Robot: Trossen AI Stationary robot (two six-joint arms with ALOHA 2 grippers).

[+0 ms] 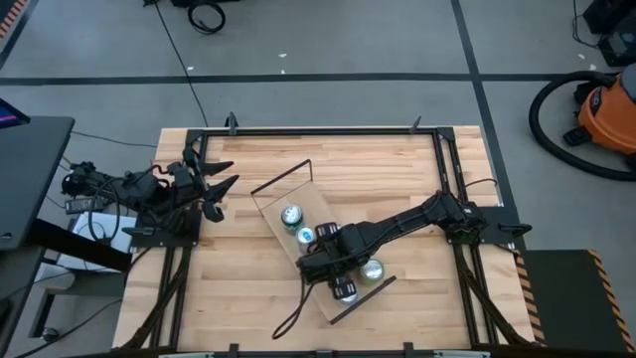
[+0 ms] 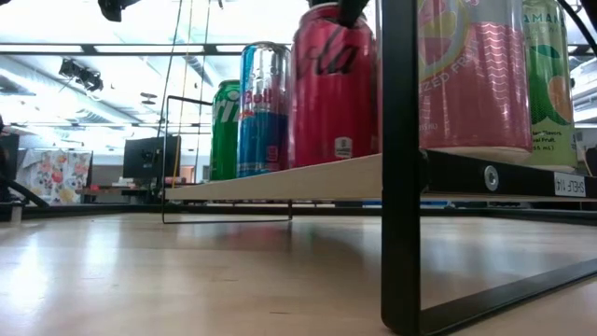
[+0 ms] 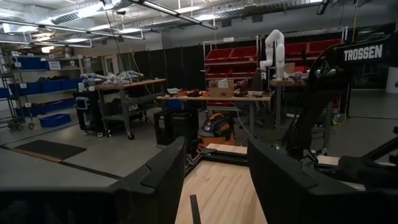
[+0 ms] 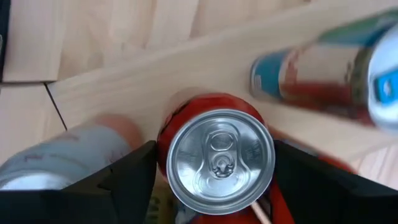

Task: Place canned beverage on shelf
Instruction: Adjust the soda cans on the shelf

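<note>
The shelf point(image 1: 298, 199), a long light-wood board with dark wire ends, lies slantwise across the middle of the slatted table. A red can point(image 2: 331, 84) stands upright on it, its silver top point(image 4: 221, 158) facing my right wrist camera. My right gripper point(image 1: 333, 261) hangs over this can, pointing steeply down, one finger on each side of it point(image 4: 216, 180). The arm hides the can in the high view. My left gripper point(image 1: 214, 187) waits at the table's left edge, raised and open point(image 3: 217, 174), with nothing between its fingers. My right gripper pinches the red can's upper side wall point(image 4: 163, 146) between its two fingers, one on each opposite side just below the top rim. The fingers come from above, pointing steeply down. The can stands upright with its base point(image 2: 331, 161) on the shelf board.
Other cans share the shelf: a green one point(image 2: 224, 131) and a blue one point(image 2: 264, 107) on one side of the red can, a pink one point(image 2: 471, 75) and a green-orange one point(image 2: 550, 75) on the other. A wire end frame point(image 2: 401, 187) stands close by. Bare tabletop point(image 1: 229, 288) lies near left.
</note>
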